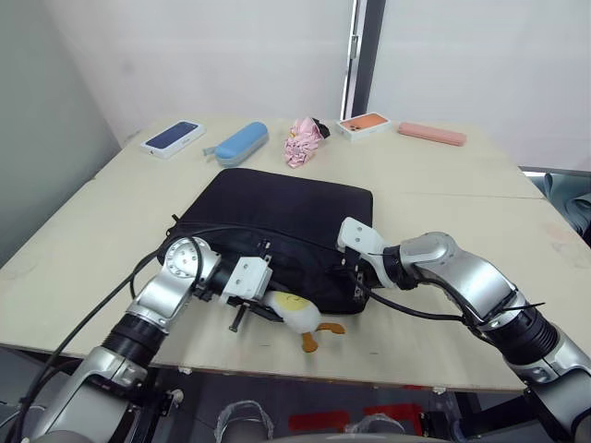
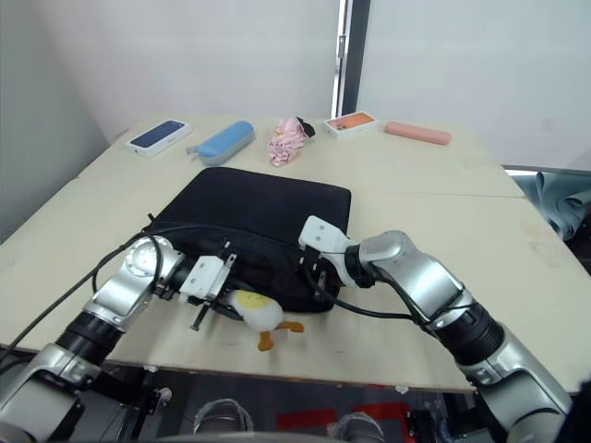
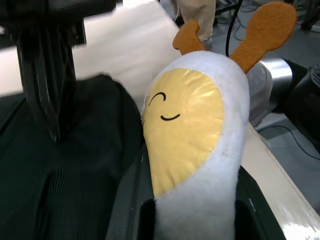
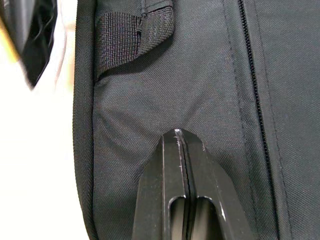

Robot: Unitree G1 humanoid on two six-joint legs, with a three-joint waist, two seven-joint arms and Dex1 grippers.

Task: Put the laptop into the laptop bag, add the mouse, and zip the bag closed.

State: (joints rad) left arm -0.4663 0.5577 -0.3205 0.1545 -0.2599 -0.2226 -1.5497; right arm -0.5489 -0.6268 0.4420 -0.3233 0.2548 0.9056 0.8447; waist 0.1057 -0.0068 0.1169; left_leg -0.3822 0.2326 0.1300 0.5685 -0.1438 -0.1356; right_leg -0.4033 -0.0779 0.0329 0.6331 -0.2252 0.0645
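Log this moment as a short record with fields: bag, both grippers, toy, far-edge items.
bag: flat black fabric laptop bag lying on the beige table
left gripper: fingers around the white plush duck toy with yellow face, beside the bag's near edge
right gripper: fingers shut, tips on the bag fabric, on the near side of the zipper line
far edge: two phone boxes, blue case, pink case, pink crumpled item

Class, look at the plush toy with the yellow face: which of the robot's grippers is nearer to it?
Left. The left gripper holds the plush toy between its fingers at the laptop bag's near edge; the right gripper, shut, rests on the bag beside it.
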